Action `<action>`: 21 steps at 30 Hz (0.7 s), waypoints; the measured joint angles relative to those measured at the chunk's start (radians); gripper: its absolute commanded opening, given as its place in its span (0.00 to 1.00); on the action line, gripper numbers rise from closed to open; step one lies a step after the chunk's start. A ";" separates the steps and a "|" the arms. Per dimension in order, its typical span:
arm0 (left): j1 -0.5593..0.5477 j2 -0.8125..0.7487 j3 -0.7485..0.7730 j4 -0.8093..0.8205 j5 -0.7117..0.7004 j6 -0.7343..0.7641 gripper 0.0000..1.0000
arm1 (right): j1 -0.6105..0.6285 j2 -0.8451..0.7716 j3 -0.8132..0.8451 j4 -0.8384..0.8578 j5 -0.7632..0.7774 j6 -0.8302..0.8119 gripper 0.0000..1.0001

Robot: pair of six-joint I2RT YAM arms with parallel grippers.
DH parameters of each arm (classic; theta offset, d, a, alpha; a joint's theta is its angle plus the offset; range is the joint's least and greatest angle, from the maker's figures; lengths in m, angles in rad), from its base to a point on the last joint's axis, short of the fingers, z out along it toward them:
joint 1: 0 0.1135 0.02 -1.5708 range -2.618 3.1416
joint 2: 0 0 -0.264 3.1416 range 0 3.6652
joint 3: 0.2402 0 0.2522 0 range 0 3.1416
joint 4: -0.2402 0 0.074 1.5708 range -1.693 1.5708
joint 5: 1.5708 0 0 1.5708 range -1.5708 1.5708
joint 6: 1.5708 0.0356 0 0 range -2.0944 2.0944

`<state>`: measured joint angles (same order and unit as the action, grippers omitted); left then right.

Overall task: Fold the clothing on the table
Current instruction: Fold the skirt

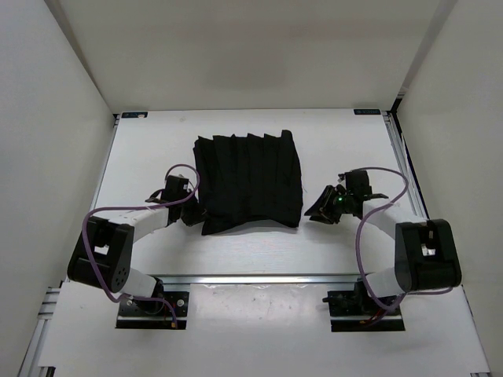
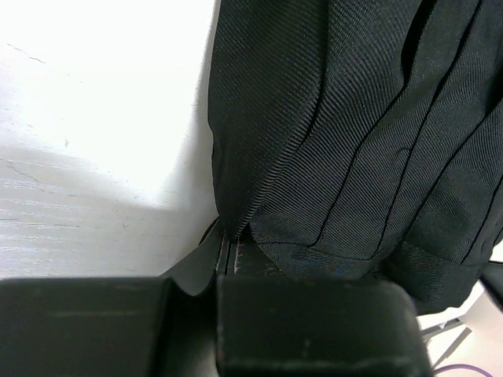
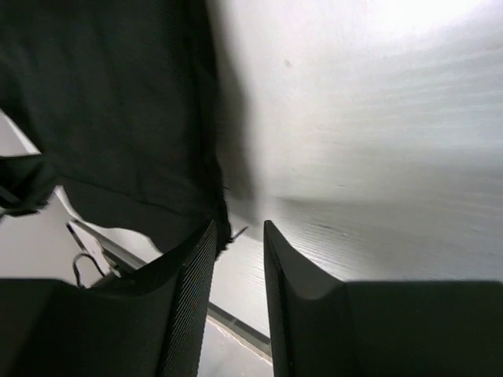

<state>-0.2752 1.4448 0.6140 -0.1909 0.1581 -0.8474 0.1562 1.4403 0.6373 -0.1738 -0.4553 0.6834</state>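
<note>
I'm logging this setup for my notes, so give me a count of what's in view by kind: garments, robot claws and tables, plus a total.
Clothing: 1
Claws: 2, left claw and right claw
Table: 1
Total: 4

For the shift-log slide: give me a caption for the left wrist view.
Left gripper pinches a corner of the pleated black clothing lying on the white table.
</note>
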 measured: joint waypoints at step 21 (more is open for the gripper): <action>0.010 -0.005 -0.009 0.001 0.003 0.002 0.00 | 0.080 0.175 -0.026 0.179 -0.153 0.061 0.35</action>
<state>-0.2649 1.4399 0.6048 -0.1902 0.1616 -0.8455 0.2363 1.6150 0.6109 0.0048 -0.6086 0.7441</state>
